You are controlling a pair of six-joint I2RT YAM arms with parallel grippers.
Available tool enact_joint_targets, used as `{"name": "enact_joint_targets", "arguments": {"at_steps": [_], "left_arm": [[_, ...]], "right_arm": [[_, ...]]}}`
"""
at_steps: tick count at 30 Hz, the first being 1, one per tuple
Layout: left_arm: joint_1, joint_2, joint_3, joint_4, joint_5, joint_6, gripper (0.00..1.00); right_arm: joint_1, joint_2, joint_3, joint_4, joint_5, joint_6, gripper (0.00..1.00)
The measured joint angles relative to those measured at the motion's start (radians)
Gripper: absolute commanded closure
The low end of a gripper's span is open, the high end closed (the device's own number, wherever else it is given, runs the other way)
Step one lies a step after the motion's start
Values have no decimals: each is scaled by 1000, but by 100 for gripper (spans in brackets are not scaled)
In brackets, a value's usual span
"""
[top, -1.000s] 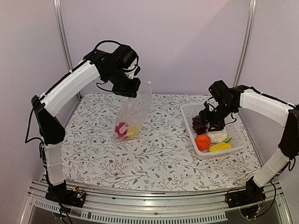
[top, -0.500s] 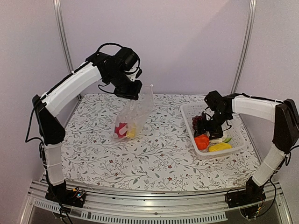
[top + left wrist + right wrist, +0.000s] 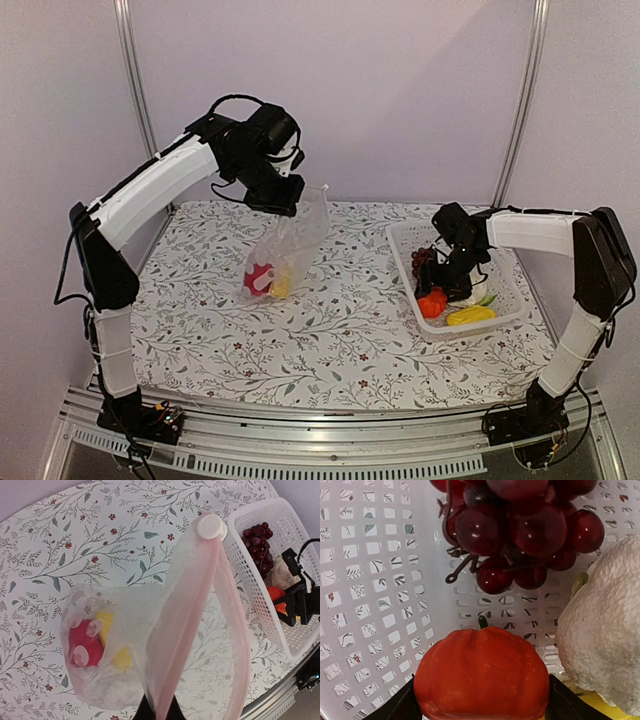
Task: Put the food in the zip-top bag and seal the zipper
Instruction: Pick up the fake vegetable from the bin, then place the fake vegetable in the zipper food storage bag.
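My left gripper (image 3: 159,712) is shut on the mouth edge of the clear zip-top bag (image 3: 285,245) and holds it up off the table, its bottom resting on the cloth. The pinkish zipper (image 3: 185,625) runs away from the jaws to a white slider (image 3: 210,526), and the mouth gapes open. A red piece (image 3: 82,645) and a yellow piece (image 3: 112,640) of the food lie in the bag. My right gripper (image 3: 440,295) is down in the white basket (image 3: 510,300), its fingers (image 3: 395,707) pressed against both sides of the orange round fruit (image 3: 482,675).
Dark grapes (image 3: 520,525) lie just beyond the orange fruit and a white cauliflower (image 3: 605,650) sits to its right. A yellow piece (image 3: 470,316) rests at the basket's near end. The basket stands at the table's right side on the floral cloth (image 3: 340,340).
The right gripper has come down from above the grapes and moved nearer, onto the orange fruit. The left arm has kept the bag mouth almost still.
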Motion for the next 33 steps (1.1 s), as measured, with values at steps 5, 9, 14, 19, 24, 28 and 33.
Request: {"name": "enact_joint_targets", "arguments": {"at_steps": [5,9,14,19,24,28,33], "left_arm": [[0,0,0,2,5,0,100],[0,0,0,10,17,0,100],[0,0,0,28,37,-5,100],[-3,0,3,50,79,-14,100],[-9,0,23,77,130,-32,100],[-16,0,24,101,172,-43,100],[-22,0,23,129,210,-49,100]], "right_arm": [[0,-29,8,-14,35,0,38],[0,-119,79,-65,53,-1,42],[37,-263,235,-44,6,-4,45],[140,-284,389,31,-90,-3,46],[211,-237,457,154,-185,23,46],[234,-170,499,240,-250,40,45],[250,-94,510,332,-299,55,38]]}}
